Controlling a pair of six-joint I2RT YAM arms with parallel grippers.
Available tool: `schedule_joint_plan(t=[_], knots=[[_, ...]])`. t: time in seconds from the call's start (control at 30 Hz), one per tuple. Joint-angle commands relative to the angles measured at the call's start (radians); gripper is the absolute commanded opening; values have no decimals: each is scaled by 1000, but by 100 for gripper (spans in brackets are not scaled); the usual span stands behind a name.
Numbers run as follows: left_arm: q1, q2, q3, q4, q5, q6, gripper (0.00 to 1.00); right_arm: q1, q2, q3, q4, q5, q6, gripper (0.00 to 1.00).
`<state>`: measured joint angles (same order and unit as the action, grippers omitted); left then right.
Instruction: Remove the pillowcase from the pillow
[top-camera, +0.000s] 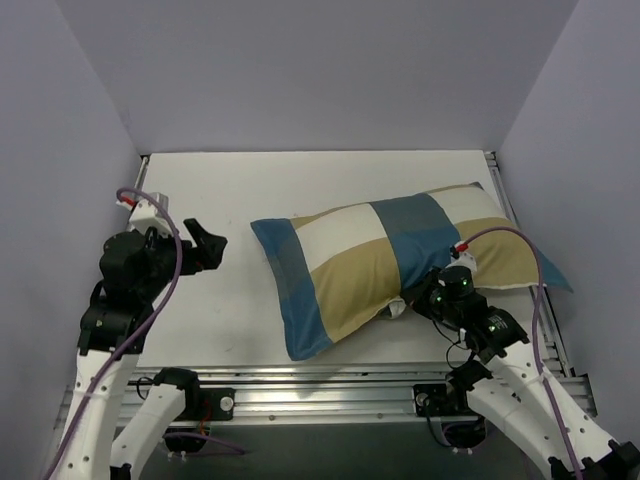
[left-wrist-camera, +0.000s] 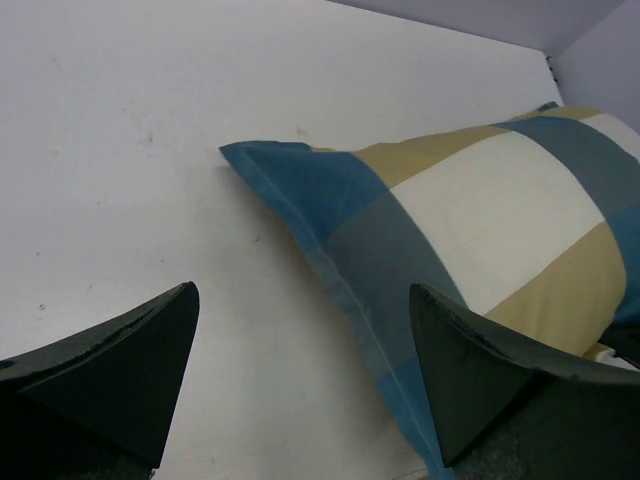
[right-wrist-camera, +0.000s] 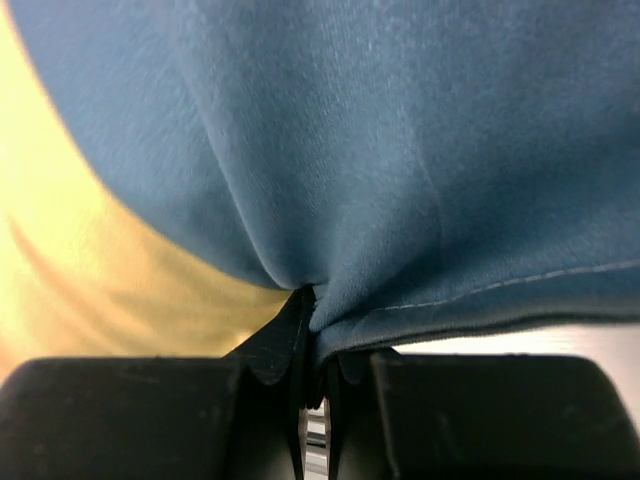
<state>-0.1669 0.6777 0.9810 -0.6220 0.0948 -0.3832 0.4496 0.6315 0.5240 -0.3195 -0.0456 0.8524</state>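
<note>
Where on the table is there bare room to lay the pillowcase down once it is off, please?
The table is bare along the back wall, beyond the pillowcase, and between the left gripper and the pillowcase's blue end. The near right is crowded: the right gripper pinches the cloth there.

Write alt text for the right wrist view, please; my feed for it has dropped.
The right gripper is shut on a pinched fold of the pillowcase, whose teal-blue fabric fills nearly the whole view. A tan block of the same cover shows at the left, and a stitched seam runs along the fabric's lower right edge.
</note>
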Motion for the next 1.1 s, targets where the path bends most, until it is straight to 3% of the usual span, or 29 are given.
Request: schedule_joint_plan(t=[0.0,0.1,0.23,0.37,0.57,0.67,0.83,0.97,1.07], knots=[[-35,133,54,148,138,-42,95,0,31,54,-64,132,-7,0],[-112,242,102,254,94,-20,95,-3,94,67,-18,115,-13,0],[-308,518,228,361,-71,82,94,-8,138,76,33,95,-21,1],[-376,738,335,476,-79,115,94,-8,163,93,75,78,-38,4],[-453,916,239,605,-63,38,94,-11,246,137,102,75,-72,9],[-480,870,57,647,-84,-72,94,-15,276,177,108,101,-98,11],[-572,598,-288,570,-110,-300,94,-49,370,240,163,82,-141,12],[-719,320,-396,450,-196,-399,94,-66,486,280,212,15,-157,13],[-753,179,-406,334,-250,-443,94,-69,537,297,246,-26,-156,13]])
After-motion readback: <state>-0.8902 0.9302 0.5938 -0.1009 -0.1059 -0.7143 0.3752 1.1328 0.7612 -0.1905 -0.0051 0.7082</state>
